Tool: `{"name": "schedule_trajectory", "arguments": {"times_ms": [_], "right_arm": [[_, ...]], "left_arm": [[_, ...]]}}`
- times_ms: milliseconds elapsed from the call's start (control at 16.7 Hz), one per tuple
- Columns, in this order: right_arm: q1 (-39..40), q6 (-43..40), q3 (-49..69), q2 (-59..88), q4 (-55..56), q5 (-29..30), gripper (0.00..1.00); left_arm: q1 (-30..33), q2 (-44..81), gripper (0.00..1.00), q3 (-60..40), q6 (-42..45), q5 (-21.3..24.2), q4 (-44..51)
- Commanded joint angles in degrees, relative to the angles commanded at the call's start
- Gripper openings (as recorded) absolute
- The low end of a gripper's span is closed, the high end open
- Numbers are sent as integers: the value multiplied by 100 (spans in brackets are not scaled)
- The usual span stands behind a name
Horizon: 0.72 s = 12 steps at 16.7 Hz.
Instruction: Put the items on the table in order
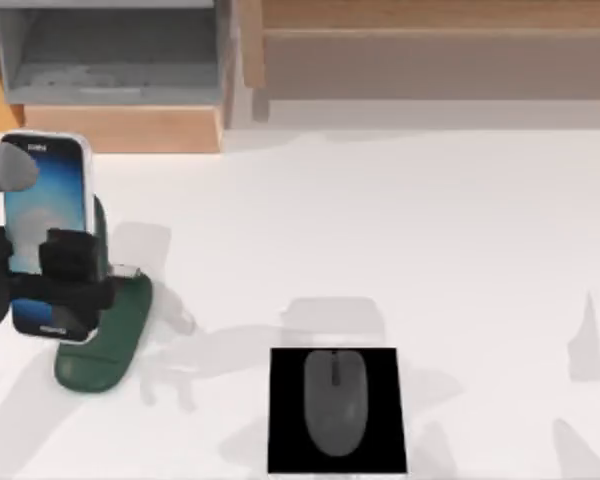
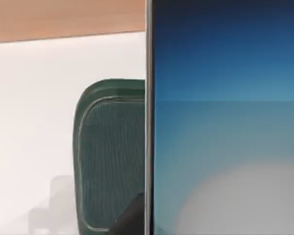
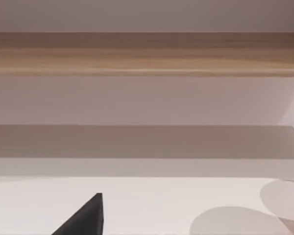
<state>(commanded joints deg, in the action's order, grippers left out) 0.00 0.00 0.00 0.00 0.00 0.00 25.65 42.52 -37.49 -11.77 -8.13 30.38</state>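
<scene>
— Leftmost, what is the left gripper doing?
— Its dark fingers are clamped across the lower half of the smartphone, holding it screen-up over the dark green phone stand at the table's left side. The left wrist view has the phone's silver edge crossing in front of the stand.
— And toward the middle?
— Down at the near edge, the dark-grey mouse sits squarely on the flat black pad, well apart from the phone.
— The right arm?
— I cannot tell how its fingers stand; the right wrist view faces the wooden and grey shelf unit beyond the tabletop.
</scene>
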Motion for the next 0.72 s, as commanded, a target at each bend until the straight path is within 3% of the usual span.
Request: {"name": "schedule_trajectory", "arguments": {"times_ms": [300,720], "right_arm": [[0,0,0,0,0,0,100],[0,0,0,0,0,0,100]], "left_arm": [[-199,-930,0,1044,577,-316,-943],[-213,-960,0,1110,606,-316,-985]]}}
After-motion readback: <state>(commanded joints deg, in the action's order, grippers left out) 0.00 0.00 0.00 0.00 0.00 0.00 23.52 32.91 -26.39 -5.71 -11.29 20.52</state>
